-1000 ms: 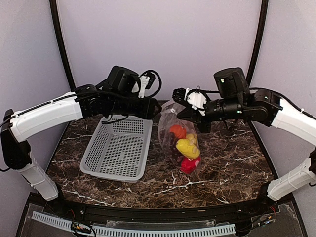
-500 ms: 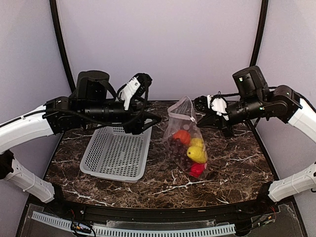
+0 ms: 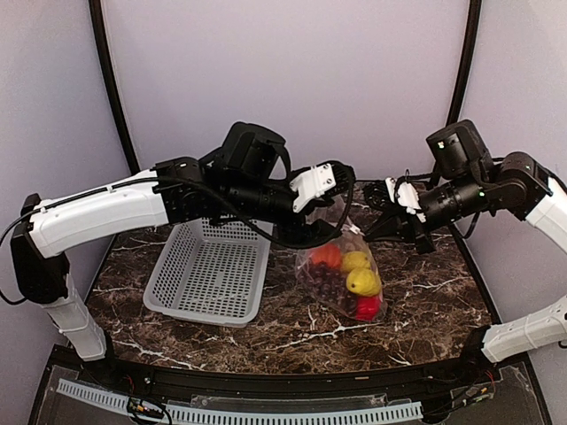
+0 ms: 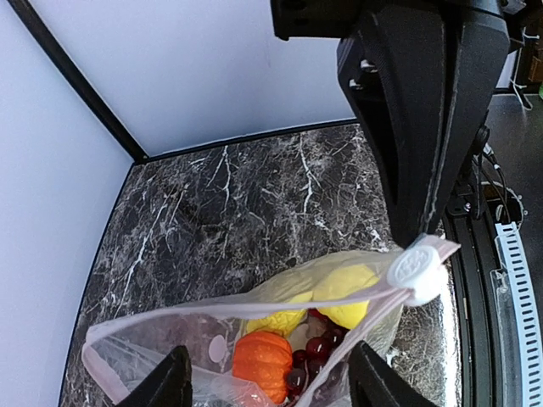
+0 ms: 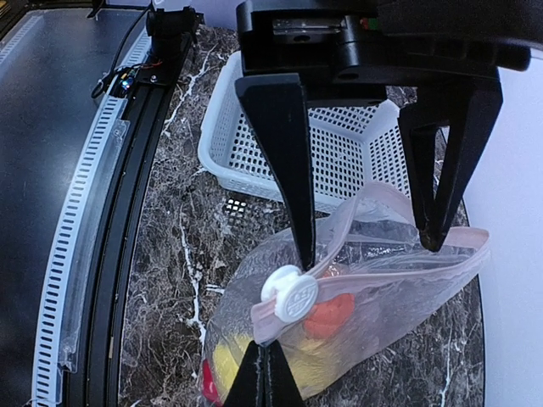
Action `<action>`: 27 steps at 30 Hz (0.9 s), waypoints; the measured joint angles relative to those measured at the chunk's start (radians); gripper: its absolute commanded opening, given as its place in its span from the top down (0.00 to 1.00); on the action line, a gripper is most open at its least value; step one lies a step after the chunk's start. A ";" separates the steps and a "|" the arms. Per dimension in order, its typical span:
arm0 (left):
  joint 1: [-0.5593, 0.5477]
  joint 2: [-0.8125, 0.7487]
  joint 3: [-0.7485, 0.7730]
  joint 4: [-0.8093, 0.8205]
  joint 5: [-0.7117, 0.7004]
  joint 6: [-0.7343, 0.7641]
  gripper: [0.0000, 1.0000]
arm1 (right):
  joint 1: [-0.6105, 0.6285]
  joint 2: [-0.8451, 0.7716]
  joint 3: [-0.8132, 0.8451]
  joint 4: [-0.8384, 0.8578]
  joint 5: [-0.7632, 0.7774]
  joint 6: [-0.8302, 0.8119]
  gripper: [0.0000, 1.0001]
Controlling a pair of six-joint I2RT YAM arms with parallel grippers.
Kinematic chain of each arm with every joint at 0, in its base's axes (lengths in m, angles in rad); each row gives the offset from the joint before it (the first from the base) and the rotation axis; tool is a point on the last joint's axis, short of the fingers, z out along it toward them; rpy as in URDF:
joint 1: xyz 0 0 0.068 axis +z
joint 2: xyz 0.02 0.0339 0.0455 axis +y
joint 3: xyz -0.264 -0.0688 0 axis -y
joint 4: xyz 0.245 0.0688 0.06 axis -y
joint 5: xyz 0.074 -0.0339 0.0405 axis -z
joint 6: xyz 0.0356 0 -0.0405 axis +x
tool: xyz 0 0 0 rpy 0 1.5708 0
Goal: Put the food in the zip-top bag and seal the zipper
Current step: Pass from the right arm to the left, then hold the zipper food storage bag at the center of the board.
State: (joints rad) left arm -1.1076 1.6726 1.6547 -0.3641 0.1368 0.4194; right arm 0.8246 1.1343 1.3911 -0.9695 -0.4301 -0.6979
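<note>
Overhead, the left end effector [image 5: 366, 253] gapes astride the crinkly clear zip-top bag [image 5: 399, 297]; right end effector [image 5: 263, 377] pinches its thin zipper [image 5: 383, 268].

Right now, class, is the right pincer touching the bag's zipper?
Touching. The right wrist view shows the right pincer shut on the zipper, its fingertips meeting the pinkish strip just below the white slider.

Bottom edges of both wrist views cut off the zip-top bag [image 4: 140, 337]
</note>
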 measured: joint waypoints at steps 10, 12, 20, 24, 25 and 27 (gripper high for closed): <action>0.000 0.120 0.114 -0.162 0.092 0.060 0.84 | -0.014 -0.017 0.000 -0.014 -0.002 0.000 1.00; 0.000 0.130 0.114 -0.164 0.105 0.058 0.96 | -0.019 -0.018 0.000 -0.013 -0.002 0.000 1.00; 0.000 0.133 0.104 -0.099 0.096 -0.085 0.99 | -0.050 -0.032 -0.022 0.080 0.045 0.101 0.75; 0.001 0.133 0.102 -0.058 0.075 -0.204 0.99 | -0.055 -0.033 -0.023 0.137 0.067 0.152 0.83; 0.000 0.133 0.102 -0.051 0.073 -0.229 0.99 | -0.056 -0.033 -0.023 0.141 0.069 0.152 0.85; 0.000 0.133 0.102 -0.045 0.070 -0.266 0.99 | -0.056 -0.033 -0.023 0.155 0.085 0.162 0.87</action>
State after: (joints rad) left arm -1.1072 1.8057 1.7569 -0.4091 0.2066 0.1532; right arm 0.7681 1.1015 1.3682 -0.8143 -0.3450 -0.5358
